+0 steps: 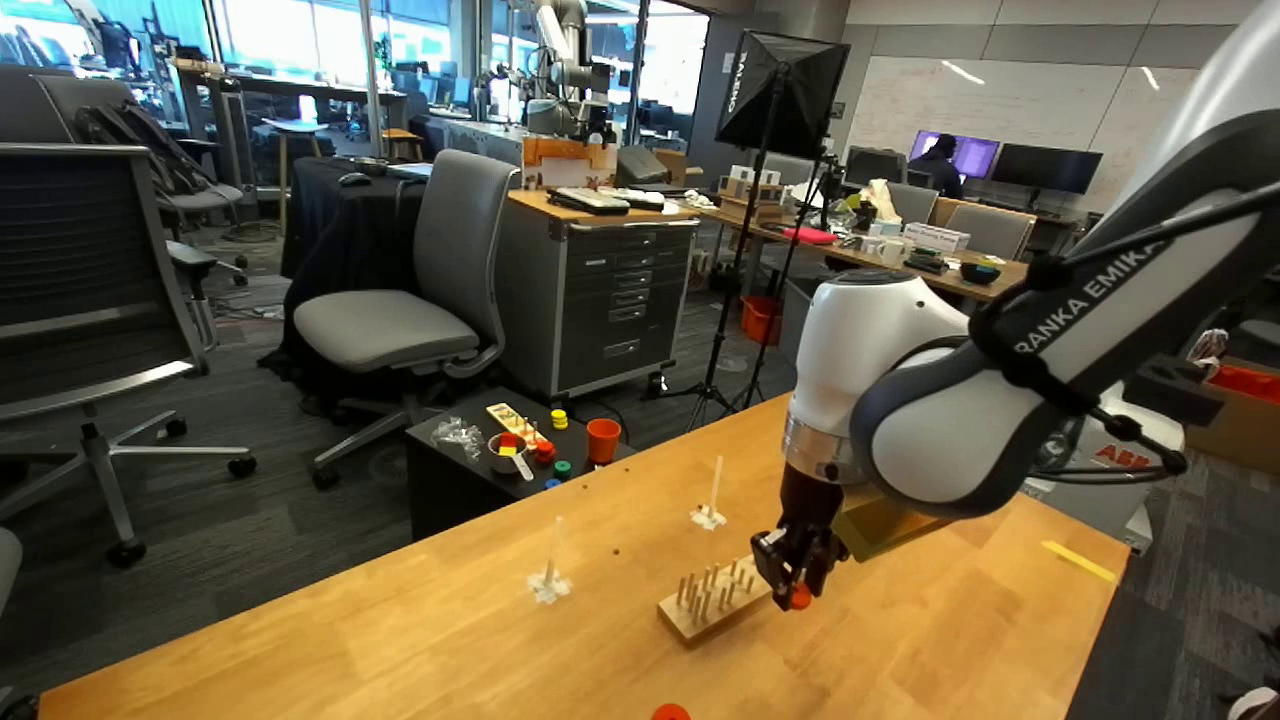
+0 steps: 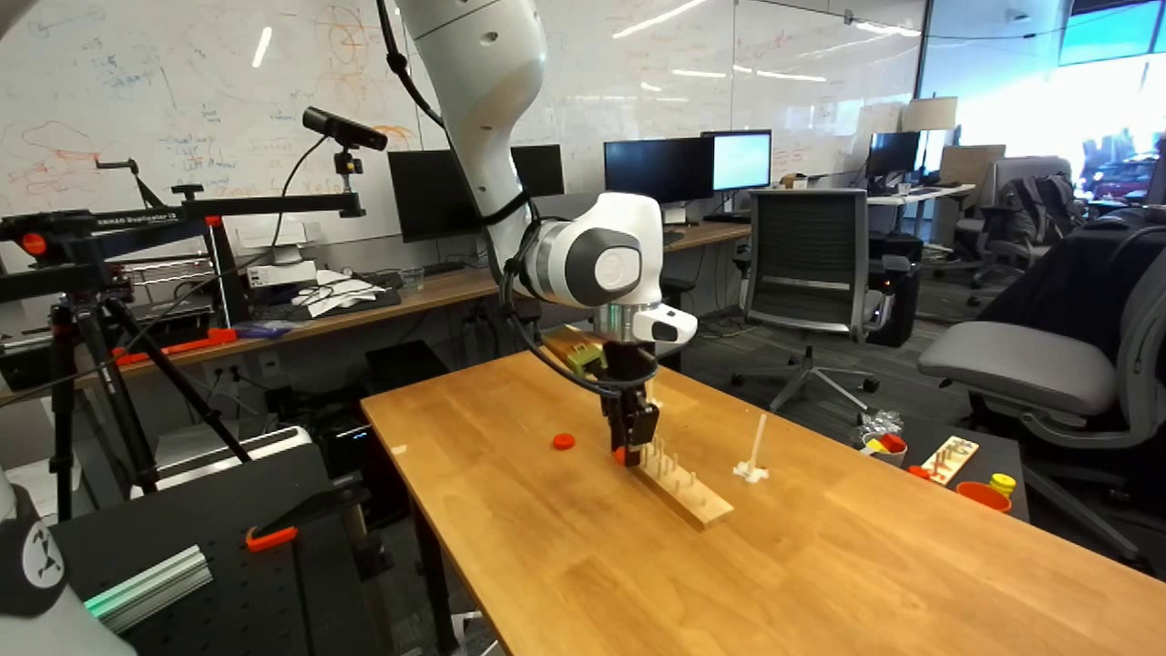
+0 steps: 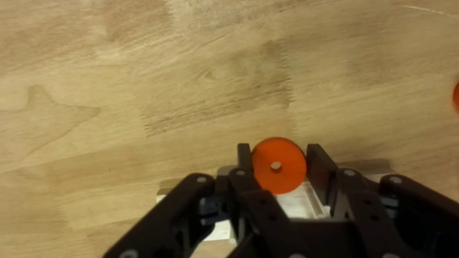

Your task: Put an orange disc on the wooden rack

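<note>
One wooden table: in both exterior views we see its broad, pale brown top filling much of the foreground.
Robot arm: white and dark grey, reaching over the table, its last section pointing down.
Drawer cabinet: grey, beyond the table in an exterior view, with a grey chair just beside it.
Black side table: near the wooden table's long edge; on it we make out an orange cup and small yellow pieces.
Wooden rack: lying flat on the table, its pegs upright; in both exterior views the gripper hides one end from us.
Gripper: pointing down at that end of the rack, pinching an orange disc, a pad pressed to each side, as we see in the wrist view.
Pale rods: two, standing upright on the table, taped at the foot, beside the rack and apart from it.
Orange disc: between the pads, its central hole facing us in the wrist view, where it covers part of one long edge of the rack. It sits a little above the table; we cannot tell whether it touches the rack.
Loose disc: also orange, flat on the table, apart from both rack and gripper; the wrist view gives us only a sliver of it at the right.
</note>
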`<state>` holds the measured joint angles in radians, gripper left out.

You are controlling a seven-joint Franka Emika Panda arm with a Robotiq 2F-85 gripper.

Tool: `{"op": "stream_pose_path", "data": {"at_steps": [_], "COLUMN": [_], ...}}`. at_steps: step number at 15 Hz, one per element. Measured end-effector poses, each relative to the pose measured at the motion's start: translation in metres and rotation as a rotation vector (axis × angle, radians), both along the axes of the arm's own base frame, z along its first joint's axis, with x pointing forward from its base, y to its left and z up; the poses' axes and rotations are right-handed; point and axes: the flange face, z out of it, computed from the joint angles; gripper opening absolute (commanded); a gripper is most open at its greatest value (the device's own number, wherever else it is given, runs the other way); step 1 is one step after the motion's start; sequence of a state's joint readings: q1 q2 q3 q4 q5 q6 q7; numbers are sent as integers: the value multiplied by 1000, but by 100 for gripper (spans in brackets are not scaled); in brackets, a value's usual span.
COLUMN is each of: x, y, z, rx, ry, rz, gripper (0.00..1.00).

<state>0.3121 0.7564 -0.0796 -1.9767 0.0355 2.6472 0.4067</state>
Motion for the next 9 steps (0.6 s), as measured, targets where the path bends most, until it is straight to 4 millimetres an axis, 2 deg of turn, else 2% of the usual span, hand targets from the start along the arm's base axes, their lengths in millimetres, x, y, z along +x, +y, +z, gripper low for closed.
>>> {"op": "stream_pose_path", "data": {"at_steps": [9], "x": [28], "y": [-45], "z": [3], "rx": [11], "ry": [53], "rz": [-151], "gripper": [17]}}
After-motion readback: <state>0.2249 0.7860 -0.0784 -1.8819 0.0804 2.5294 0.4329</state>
